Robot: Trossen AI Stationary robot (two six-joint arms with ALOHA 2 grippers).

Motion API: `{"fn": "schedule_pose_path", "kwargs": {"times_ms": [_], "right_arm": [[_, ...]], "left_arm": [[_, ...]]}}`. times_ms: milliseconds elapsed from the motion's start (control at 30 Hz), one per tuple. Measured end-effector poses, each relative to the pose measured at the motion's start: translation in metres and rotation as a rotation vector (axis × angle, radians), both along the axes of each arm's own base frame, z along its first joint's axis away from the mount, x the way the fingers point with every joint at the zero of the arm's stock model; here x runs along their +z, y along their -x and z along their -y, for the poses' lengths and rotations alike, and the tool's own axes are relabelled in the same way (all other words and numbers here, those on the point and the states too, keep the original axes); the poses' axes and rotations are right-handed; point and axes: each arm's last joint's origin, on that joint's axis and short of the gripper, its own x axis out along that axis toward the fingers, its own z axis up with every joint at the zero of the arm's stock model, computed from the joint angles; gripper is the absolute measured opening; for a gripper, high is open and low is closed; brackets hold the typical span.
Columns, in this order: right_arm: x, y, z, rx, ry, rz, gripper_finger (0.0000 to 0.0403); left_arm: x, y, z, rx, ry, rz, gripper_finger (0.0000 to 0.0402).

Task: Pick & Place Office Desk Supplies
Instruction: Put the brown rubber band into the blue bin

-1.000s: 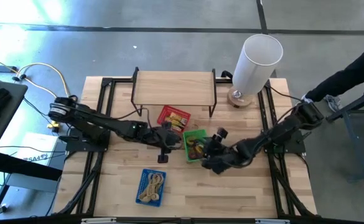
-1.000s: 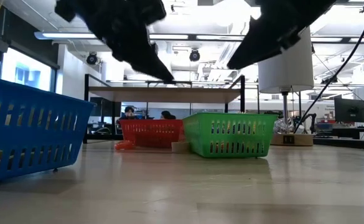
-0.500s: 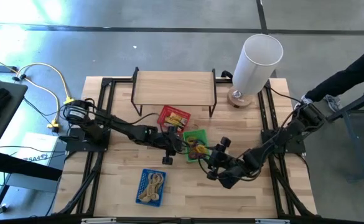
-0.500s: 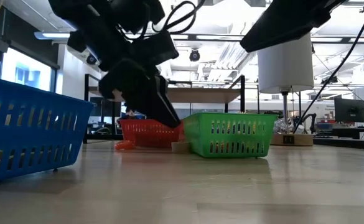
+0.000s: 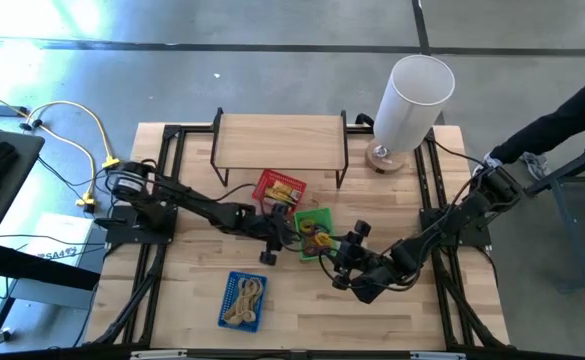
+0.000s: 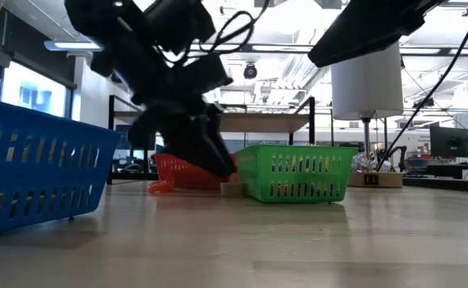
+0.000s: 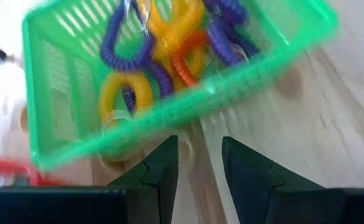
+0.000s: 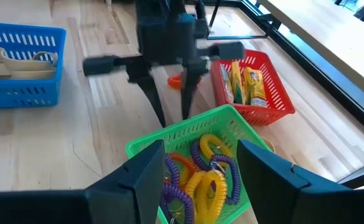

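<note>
Wooden table [image 5: 302, 305], no legible writing: left hand [image 8: 169, 106] spread beside green basket [image 8: 188, 140], right hand [image 8: 200, 171] spread.

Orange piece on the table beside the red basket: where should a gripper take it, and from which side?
Probably straight from above, fingers straddling it: the orange piece lies low and flat on bare wood, with the red basket close on one side.

No legible text, labels, brands or numbers on the table.
</note>
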Motion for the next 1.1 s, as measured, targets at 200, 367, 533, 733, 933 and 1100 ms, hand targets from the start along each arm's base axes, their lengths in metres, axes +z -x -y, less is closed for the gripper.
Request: {"fn": "schedule_pose_path", "kwargs": {"times_ms": [200, 367, 533, 733, 933, 1100], "right_arm": [[0.001, -0.001, 0.0, 0.0, -0.01, 0.008, 0.019], [0.001, -0.001, 0.0, 0.006, -0.018, 0.01, 0.019], [0.001, -0.002, -0.001, 0.009, -0.024, 0.011, 0.019], [0.001, -0.002, -0.001, 0.014, -0.028, 0.01, 0.019], [0.001, -0.002, -0.001, 0.015, -0.028, 0.011, 0.019], [0.001, -0.002, -0.001, 0.017, -0.028, 0.007, 0.019]], "left_arm": [[-0.003, -0.003, -0.006, 0.02, -0.003, 0.001, 0.0116], [-0.002, -0.006, -0.009, 0.026, 0.006, 0.043, 0.0116], [-0.01, -0.009, -0.01, 0.021, 0.013, 0.034, 0.0116], [-0.017, -0.008, -0.01, 0.014, 0.001, -0.003, 0.0116], [-0.019, -0.008, -0.01, 0.007, -0.005, -0.012, 0.0116], [-0.02, -0.007, -0.01, 0.002, -0.011, -0.029, 0.0116]]}}
